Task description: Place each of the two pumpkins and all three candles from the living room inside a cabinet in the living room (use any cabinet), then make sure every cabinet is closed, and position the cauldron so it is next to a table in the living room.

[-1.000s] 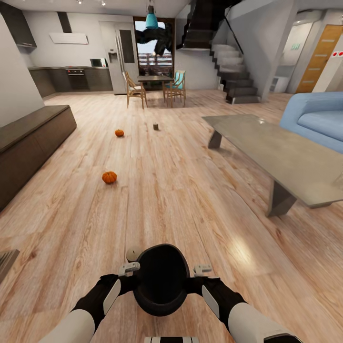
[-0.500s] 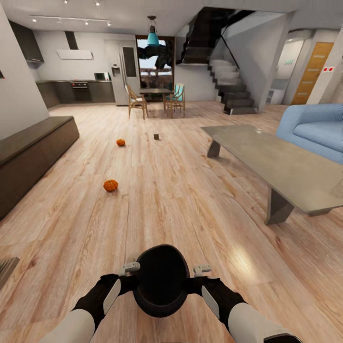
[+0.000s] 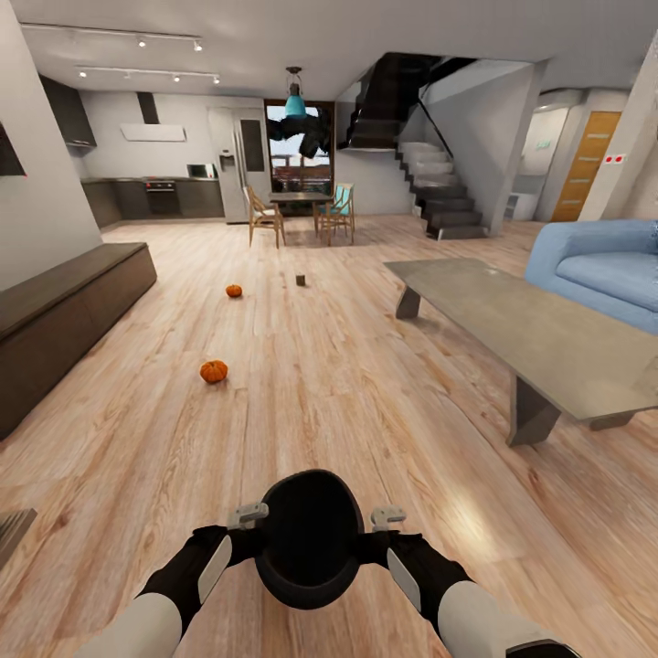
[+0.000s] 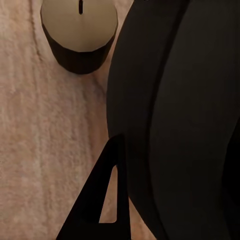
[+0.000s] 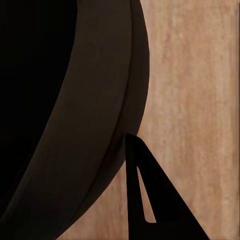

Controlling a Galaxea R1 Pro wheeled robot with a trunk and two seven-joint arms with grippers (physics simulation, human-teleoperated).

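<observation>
I hold a black cauldron [image 3: 311, 539] low in front of me, over the wood floor. My left gripper [image 3: 249, 516] is shut on its left rim and my right gripper [image 3: 387, 518] on its right rim. In the left wrist view a cream candle [image 4: 79, 30] stands on the floor just beside the cauldron wall [image 4: 175, 120]. Two orange pumpkins lie on the floor ahead: a nearer one [image 3: 214, 371] and a farther one [image 3: 234, 291]. A small brown cylinder [image 3: 300, 281] stands further on. The long dark-brown cabinet [image 3: 64, 315] runs along the left wall, its fronts closed.
A long grey low table [image 3: 530, 338] stands ahead on the right, with the blue sofa [image 3: 603, 274] behind it. Dining chairs and a table [image 3: 302, 210], a kitchen and stairs [image 3: 448, 196] are at the far end. Open floor lies between the cabinet and the table.
The whole picture has shifted down, so the camera has moved. The cauldron and both grippers keep their place in view. The candle seen left of the cauldron has left the head view.
</observation>
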